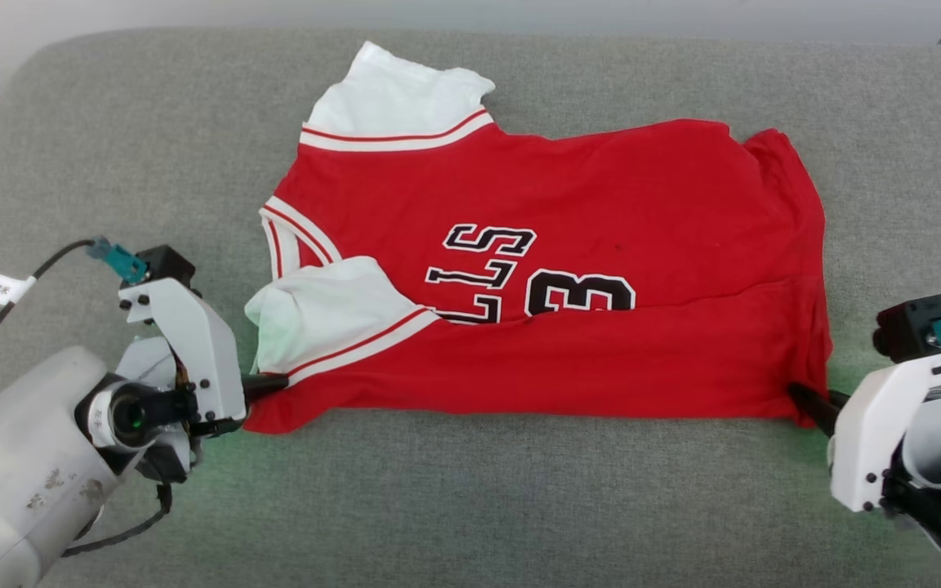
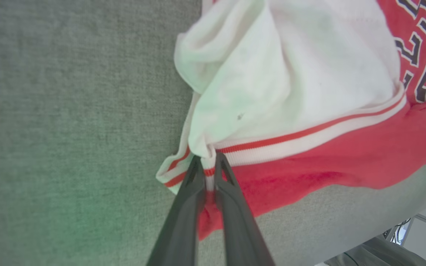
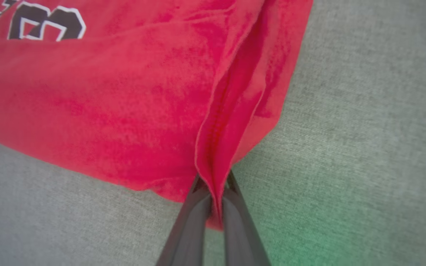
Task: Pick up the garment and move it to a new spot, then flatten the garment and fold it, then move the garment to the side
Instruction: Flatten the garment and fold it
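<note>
**Grey cushion, jersey pinched at both near corners**

Grey woven cushion (image 1: 519, 498) is the work surface, with a pale strip of wall beyond its far edge.

Left gripper (image 1: 271, 384): jaws closed on the garment (image 1: 568, 245). The two dark fingers (image 2: 231, 207) are pressed together over the striped trim at the near left corner, where the white panel meets red cloth. A sliver of red shows between them below the tips.

Right gripper (image 1: 804, 398): jaws also clamped. A raised ridge of red hem is squeezed between them at the near right corner.

Garment lies across the middle of the cushion, turned sideways, armholes to the left and hem to the right. The near long edge is folded up over the front and covers the lower part of the black lettering and number. One white panel sticks out at the far left; another is bunched at the near left, just beside the left gripper. The right edge is rumpled, in two layers.

Further out, a black cable with a white tag (image 1: 3, 287) runs along the left arm. A green glow lies on the cushion near each wrist.
</note>
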You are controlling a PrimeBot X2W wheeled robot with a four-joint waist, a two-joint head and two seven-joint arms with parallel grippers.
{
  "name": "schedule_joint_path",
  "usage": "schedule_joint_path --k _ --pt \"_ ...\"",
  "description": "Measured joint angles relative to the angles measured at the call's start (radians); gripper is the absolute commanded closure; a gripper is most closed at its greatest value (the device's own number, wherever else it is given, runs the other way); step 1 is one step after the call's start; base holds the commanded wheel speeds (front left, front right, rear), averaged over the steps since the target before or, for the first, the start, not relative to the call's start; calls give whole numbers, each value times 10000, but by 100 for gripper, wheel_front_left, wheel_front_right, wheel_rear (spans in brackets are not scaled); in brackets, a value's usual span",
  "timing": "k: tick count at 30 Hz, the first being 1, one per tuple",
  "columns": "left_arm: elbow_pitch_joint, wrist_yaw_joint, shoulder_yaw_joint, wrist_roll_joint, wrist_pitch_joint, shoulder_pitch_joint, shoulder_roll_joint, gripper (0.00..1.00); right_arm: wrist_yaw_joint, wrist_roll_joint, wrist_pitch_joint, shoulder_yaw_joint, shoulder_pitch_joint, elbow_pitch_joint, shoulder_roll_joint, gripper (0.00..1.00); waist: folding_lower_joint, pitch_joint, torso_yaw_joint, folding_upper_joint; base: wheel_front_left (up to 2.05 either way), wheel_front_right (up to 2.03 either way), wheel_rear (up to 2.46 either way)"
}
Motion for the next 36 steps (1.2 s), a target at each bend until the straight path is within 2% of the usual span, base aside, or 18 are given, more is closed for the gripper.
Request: schedule_joint_path --k 8,19,28,33,34,35,36 --pt "-594 209 -13 -36 155 158 305 100 0 244 251 -374 469 -357 -470 100 0 -161 98 0 0 0 0" --pt "-2600 1208 -115 -35 288 560 1235 100 0 408 1204 -869 1559 -1430 -888 100 0 -322 278 0 0 0 0" --pt "-4307 2138 -303 -111 420 1076 1931 100 -2 531 2146 -1294 2715 -2510 -848 100 0 -287 356 0 0 0 0" --pt "-4679 2364 -395 -88 265 1360 2038 100 -2 472 2435 -1407 3021 -2832 -598 100 0 -260 316 0 0 0 0" --pt "-4704 2380 -422 -86 257 1393 2031 98 -2 424 2460 -1406 3021 -2853 -554 100 0 -254 305 0 0 0 0" --pt "-4723 2389 -453 -63 215 1422 2015 82 -2 395 2464 -1381 3026 -2867 -525 100 0 -250 297 0 0 0 0" --pt "-4727 2389 -479 -21 186 1442 1990 61 -2 387 2479 -1369 3040 -2876 -502 80 0 -251 289 0 0 0 0"
